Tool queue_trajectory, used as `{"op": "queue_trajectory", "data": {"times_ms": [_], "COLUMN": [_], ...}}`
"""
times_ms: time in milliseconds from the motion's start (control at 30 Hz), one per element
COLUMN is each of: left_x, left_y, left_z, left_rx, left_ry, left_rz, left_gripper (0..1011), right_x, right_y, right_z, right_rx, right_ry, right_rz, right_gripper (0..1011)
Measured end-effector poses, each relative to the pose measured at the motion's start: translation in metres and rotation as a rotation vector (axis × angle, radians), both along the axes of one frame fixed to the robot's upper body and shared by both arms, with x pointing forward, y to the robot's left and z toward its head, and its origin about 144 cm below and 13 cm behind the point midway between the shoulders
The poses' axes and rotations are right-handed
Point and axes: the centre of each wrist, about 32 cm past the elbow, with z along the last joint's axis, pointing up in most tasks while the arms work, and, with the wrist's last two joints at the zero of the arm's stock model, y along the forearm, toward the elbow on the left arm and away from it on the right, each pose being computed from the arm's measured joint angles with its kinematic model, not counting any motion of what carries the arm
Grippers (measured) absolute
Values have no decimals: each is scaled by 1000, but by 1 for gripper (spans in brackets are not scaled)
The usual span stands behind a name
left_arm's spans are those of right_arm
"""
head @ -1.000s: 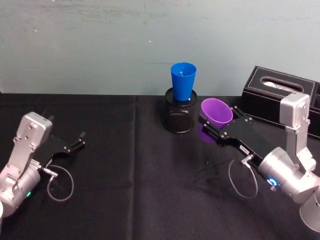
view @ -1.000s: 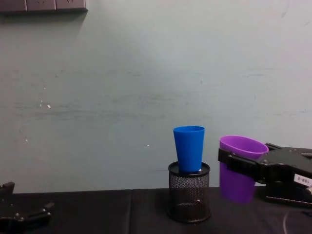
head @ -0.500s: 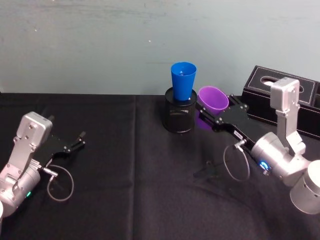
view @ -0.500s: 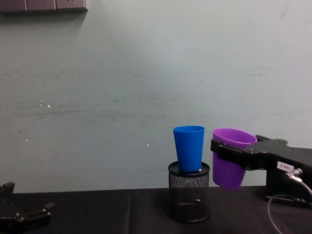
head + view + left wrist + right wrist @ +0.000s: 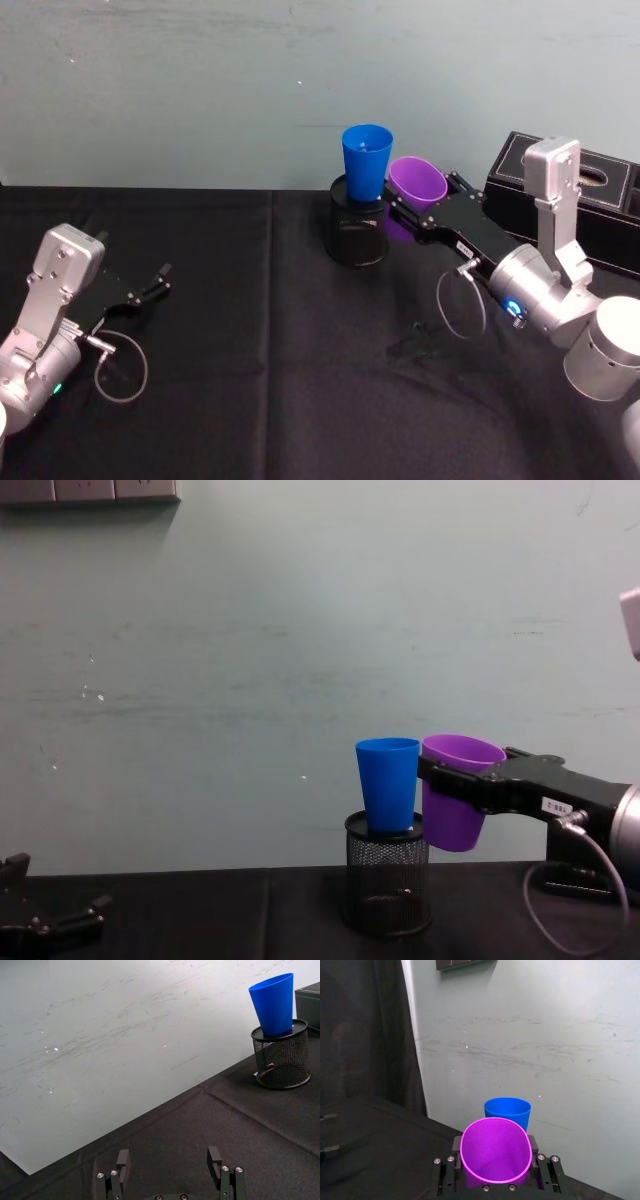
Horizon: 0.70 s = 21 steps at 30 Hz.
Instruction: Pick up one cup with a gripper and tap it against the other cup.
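The blue cup (image 5: 366, 160) (image 5: 388, 783) (image 5: 273, 1004) (image 5: 508, 1110) stands upright on top of a black mesh pen holder (image 5: 358, 234) (image 5: 387, 884) (image 5: 282, 1060) at the back of the table. My right gripper (image 5: 416, 206) (image 5: 450, 782) (image 5: 496, 1161) is shut on the purple cup (image 5: 417, 182) (image 5: 456, 790) (image 5: 495, 1150), holding it in the air right beside the blue cup, rims level and touching or nearly so. My left gripper (image 5: 163, 278) (image 5: 170, 1166) (image 5: 60, 920) rests open low over the table at the left, with nothing between its fingers.
A black tissue box (image 5: 590, 200) (image 5: 575, 880) sits at the back right behind my right arm. Black cloth (image 5: 260, 330) covers the table, and a pale wall (image 5: 250, 660) stands close behind the cups.
My right gripper has carried the purple cup up and to the left, from beside the pen holder to right against the blue cup. The left arm has not moved.
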Motion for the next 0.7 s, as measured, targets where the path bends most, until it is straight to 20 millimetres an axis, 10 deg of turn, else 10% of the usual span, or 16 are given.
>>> {"op": "queue_trajectory", "data": {"times_ms": [700], "left_x": [0], "left_y": [0], "left_z": [0], "left_rx": [0], "left_ry": [0], "left_rz": [0], "left_gripper": [1012], "right_x": [20], "right_y": [5], "right_z": [5], "right_rx": [-6], "right_ry": [-24], "right_rz": [10], "right_gripper": [733]}}
